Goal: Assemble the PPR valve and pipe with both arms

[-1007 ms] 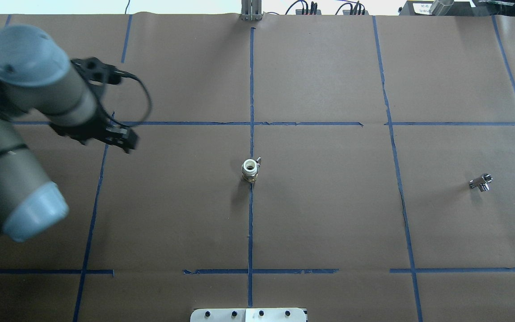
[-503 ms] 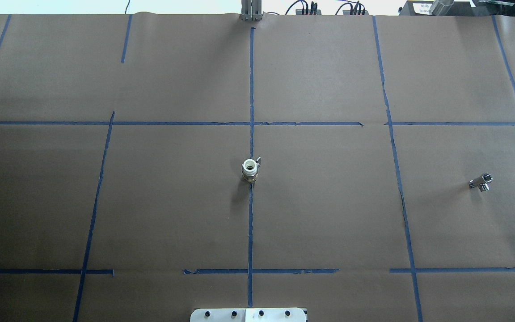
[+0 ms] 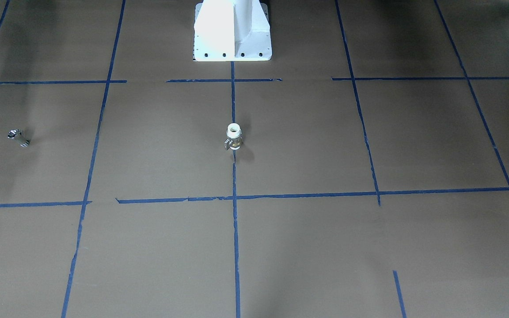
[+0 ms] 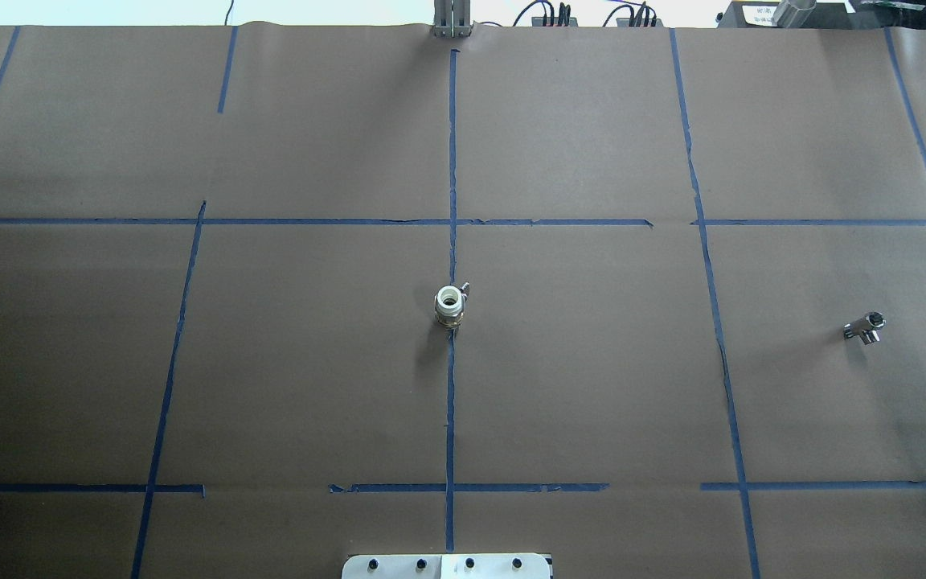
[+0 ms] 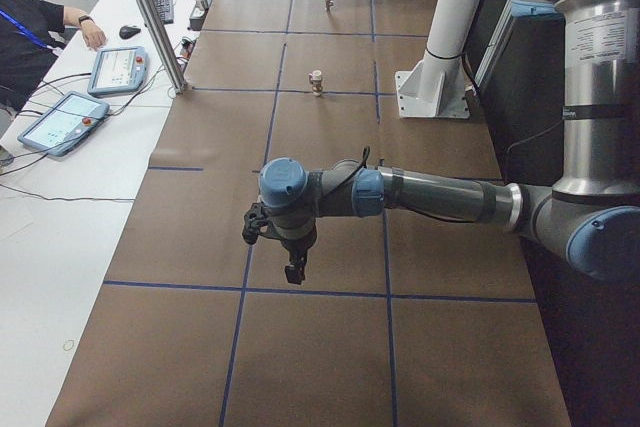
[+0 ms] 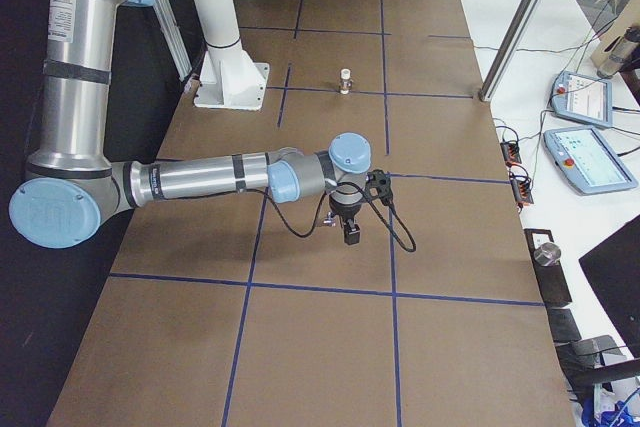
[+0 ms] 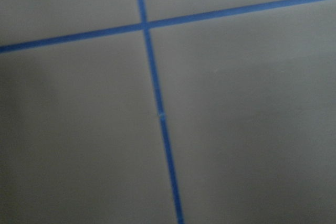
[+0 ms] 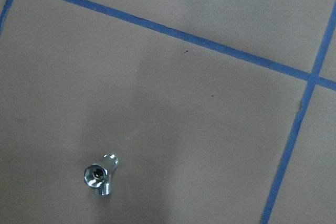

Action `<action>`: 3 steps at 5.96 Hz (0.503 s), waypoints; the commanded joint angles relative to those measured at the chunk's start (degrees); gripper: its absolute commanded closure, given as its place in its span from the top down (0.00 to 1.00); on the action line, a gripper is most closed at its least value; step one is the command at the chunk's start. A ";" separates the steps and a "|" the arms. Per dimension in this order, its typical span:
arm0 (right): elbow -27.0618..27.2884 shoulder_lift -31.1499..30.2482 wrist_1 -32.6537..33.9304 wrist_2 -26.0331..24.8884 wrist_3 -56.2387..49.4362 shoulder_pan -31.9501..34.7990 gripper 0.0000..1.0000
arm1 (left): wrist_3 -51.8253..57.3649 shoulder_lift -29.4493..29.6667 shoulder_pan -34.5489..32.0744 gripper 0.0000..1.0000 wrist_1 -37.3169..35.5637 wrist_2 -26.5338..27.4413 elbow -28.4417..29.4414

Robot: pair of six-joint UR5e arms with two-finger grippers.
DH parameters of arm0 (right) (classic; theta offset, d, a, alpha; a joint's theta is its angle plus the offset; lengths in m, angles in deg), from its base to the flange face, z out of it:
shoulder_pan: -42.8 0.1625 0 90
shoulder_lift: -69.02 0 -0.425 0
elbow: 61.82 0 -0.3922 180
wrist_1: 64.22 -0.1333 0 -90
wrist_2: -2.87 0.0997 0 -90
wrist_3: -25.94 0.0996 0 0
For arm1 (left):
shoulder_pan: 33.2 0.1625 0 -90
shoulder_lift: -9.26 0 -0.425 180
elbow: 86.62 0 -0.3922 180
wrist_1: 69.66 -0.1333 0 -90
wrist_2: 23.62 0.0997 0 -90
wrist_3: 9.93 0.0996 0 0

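Note:
The PPR valve (image 4: 448, 305) stands upright on the centre tape line, white end up, brass below; it also shows in the front view (image 3: 234, 136). The silver pipe (image 4: 865, 328) lies far to the table's right, and shows in the right wrist view (image 8: 101, 174) at lower left. Neither arm shows in the overhead or front views. My left gripper (image 5: 293, 269) hangs over the table's left end, far from the valve. My right gripper (image 6: 351, 234) hangs over the right end. I cannot tell whether either is open or shut.
The white pedestal base (image 3: 232, 31) stands on the near side of the valve. Blue tape lines (image 7: 157, 103) grid the brown paper. An operator (image 5: 40, 27), tablets (image 5: 62, 119) and a metal post (image 5: 150, 17) are at the far side of the table.
One second ago the left arm and gripper were over the table's left part in the overhead view; they have left that view. The valve and the pipe have not moved.

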 commanded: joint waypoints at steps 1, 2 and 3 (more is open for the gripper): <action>-1.70 -0.83 -10.30 -5.65 11.47 -7.80 1.00 | -0.12 -0.73 -0.45 1.00 1.30 -0.02 0.33; -3.54 -1.00 -15.74 -6.03 14.56 -9.32 1.00 | -0.20 -0.64 -0.45 1.00 1.30 -0.11 0.25; -3.56 -0.92 -20.31 -6.65 21.90 -12.82 1.00 | -0.20 -0.64 -0.45 1.00 1.30 -0.11 0.33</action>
